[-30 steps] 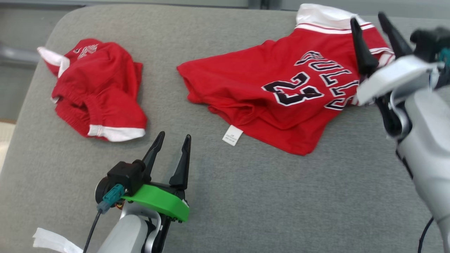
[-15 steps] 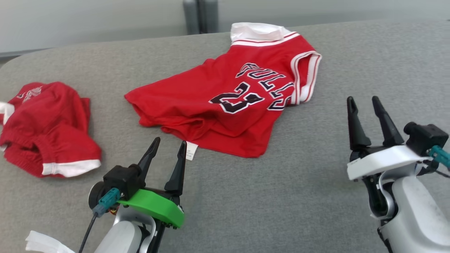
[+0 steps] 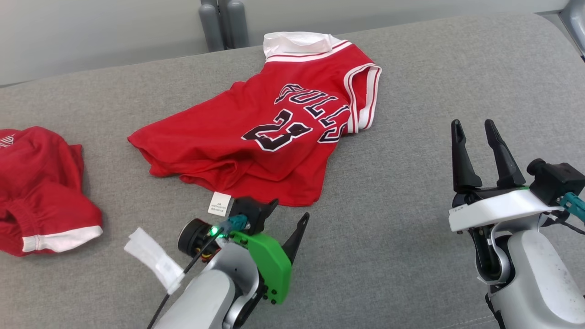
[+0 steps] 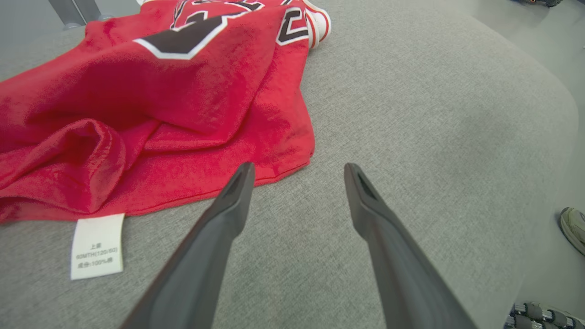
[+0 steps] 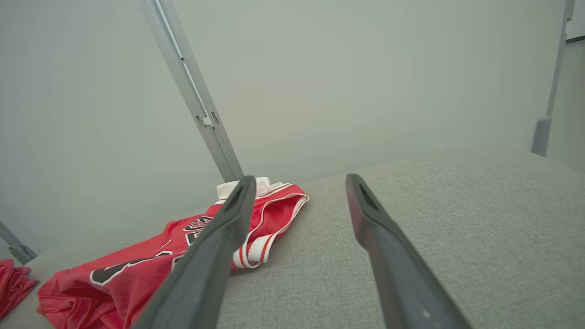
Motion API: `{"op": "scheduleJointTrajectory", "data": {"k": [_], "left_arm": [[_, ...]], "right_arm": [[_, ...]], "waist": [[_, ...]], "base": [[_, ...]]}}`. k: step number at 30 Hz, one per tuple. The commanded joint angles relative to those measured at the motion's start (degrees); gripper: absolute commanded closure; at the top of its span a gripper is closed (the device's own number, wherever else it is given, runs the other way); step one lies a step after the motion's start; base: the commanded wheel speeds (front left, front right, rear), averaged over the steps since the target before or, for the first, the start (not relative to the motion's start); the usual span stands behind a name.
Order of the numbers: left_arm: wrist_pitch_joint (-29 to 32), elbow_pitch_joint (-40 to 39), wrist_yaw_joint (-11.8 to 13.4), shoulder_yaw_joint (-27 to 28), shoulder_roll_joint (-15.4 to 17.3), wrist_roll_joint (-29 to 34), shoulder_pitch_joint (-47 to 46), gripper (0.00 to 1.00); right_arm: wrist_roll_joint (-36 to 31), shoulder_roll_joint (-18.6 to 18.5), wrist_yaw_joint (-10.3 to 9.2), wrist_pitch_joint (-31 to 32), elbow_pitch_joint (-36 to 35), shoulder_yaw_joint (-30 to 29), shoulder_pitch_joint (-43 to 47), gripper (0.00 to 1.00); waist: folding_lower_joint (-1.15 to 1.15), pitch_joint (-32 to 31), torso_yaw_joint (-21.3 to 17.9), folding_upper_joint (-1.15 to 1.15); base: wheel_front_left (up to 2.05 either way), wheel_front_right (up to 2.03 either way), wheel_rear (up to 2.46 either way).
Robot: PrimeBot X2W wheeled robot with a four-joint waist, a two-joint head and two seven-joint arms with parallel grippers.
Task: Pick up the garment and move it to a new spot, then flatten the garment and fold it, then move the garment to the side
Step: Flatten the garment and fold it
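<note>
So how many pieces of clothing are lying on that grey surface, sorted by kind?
Jersey: 1
Shorts: 1
Total: 2

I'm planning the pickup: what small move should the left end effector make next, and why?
Probably ease the left end effector forward until the near hem of the red jersey sits between its fingers: they stand open and empty, just short of that rumpled hem.
</note>
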Motion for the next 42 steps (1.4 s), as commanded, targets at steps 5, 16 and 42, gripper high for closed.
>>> {"op": "scheduleJointTrajectory", "data": {"k": [5, 16, 42], "left_arm": [[0.6, 8.9, 0.6, 0.4, -2.6, -0.7, -5.9, 0.0], [-0.5, 26.2, 1.8, -4.1, -4.6, 4.3, -14.4, 0.76], [0.6, -11.8, 7.9, 5.8, 7.4, -4.2, -6.5, 1.0]], "right_arm": [[0.2, 1.1, 0.03, -0.2, -0.3, 0.4, -1.6, 0.0], [0.0, 2.0, 0.03, -0.2, -0.1, -1.1, -1.1, 0.0], [0.3, 0.0, 0.03, -0.2, 2.5, -2.4, 2.5, 0.0]], "waist": [[0.0, 2.2, -3.5, 0.0], [0.0, 3.8, -5.4, 0.0], [0.0, -2.8, 3.1, 0.0]], "base": [[0.0, 0.0, 0.0], [0.0, 0.0, 0.0], [0.0, 0.0, 0.0]]}}
